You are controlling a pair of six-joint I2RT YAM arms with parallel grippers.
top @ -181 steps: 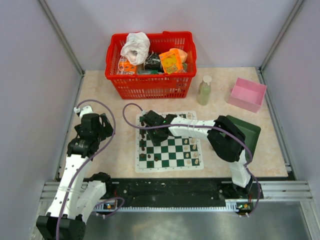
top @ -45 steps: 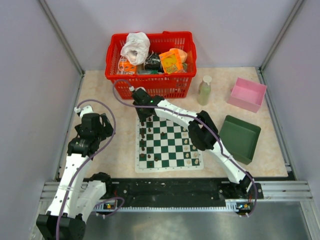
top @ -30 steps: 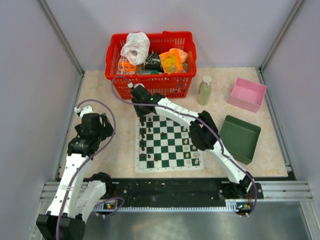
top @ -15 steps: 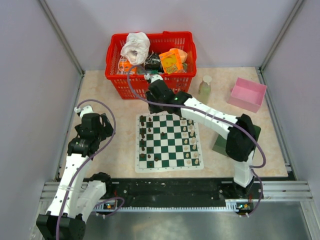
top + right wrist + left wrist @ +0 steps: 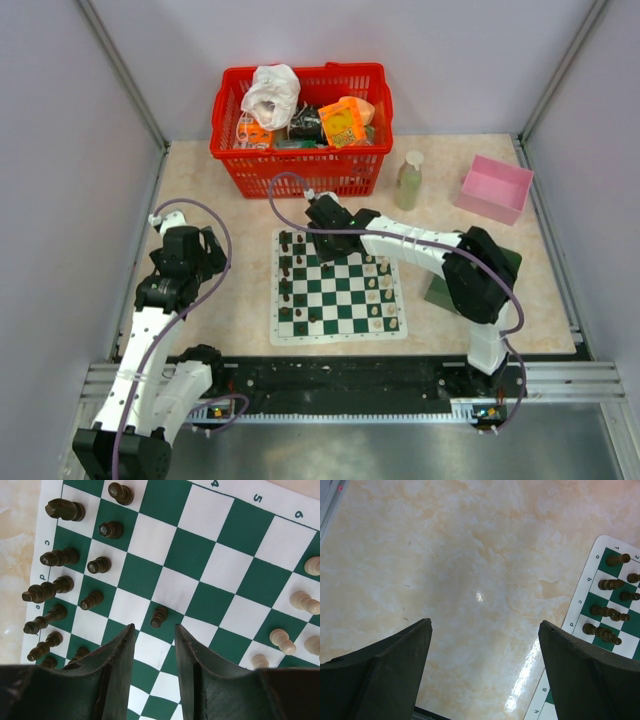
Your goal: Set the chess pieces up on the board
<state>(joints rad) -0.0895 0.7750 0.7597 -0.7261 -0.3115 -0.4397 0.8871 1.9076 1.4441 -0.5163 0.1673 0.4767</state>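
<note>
Top view's rough — the pieces [image 5: 287, 290] are too tiny to tell which is which, and the right arm [image 5: 400, 242] covers part of the board [image 5: 338, 337] at its far edge, plus part of the box [image 5: 505, 262]. Left wrist view cuts the board off at the right; right fingers [image 5: 120, 665] hide the squares under them.
</note>
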